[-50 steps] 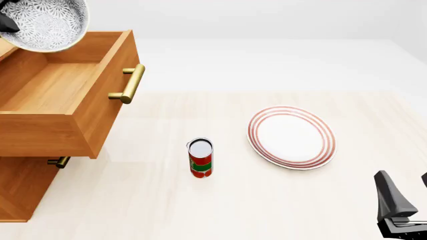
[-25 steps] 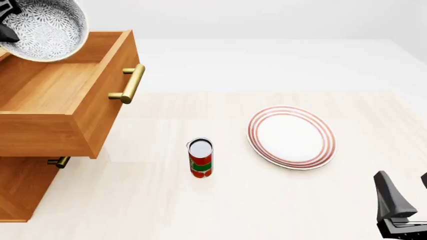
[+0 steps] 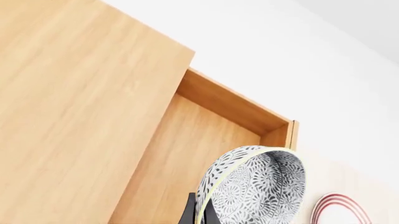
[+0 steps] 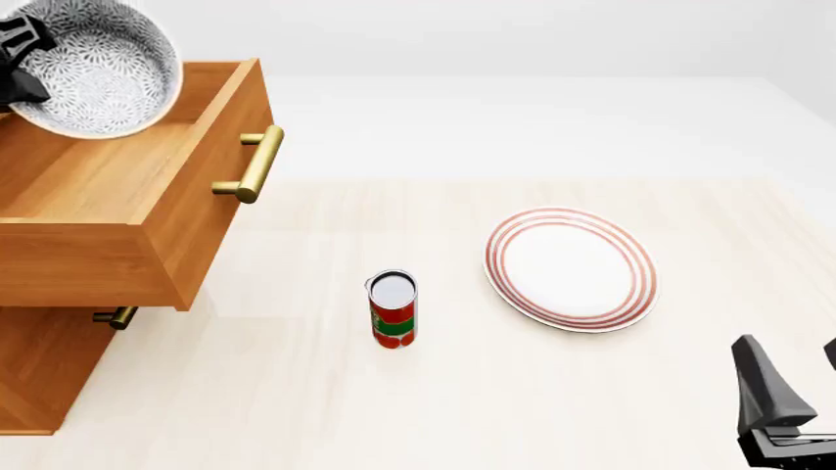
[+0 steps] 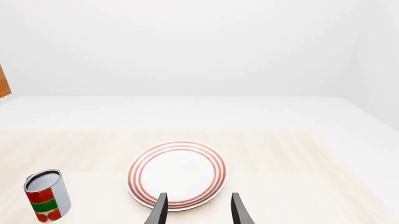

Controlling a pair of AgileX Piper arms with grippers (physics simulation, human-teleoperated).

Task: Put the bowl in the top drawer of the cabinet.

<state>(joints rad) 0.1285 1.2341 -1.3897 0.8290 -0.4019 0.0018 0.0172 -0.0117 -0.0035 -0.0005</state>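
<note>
Your left hand (image 4: pixel 16 61) is clamped on the rim of the bowl (image 4: pixel 98 67), one dark finger inside the wall and one outside, as the left wrist view shows. The bowl hangs tilted above the open top drawer (image 4: pixel 124 186), over its rear part near the cabinet (image 4: pixel 39 367) face, with its mouth turned toward the open bench (image 4: pixel 432 392). It has not touched the drawer floor.

You are in the placing step: the carry looks almost done, and what remains is the descent and release. The next move calls for lowering the bowl until it sits inside the drawer walls, levelling it if you can, then parting the fingers. Released from this height and tilt, it would probably roll or knock against the wooden side.

The drawer interior looks bare, so nothing blocks the drop. The brass handle (image 4: pixel 258 164) is on the front, clear of your path.

Further out, a red and green can (image 4: pixel 392 309) and a red-ringed plate (image 4: pixel 571 268) rest on the bench, well apart from the drawer. Your right hand (image 5: pixel 198 210) idles near the plate, fingers apart and holding nothing.
</note>
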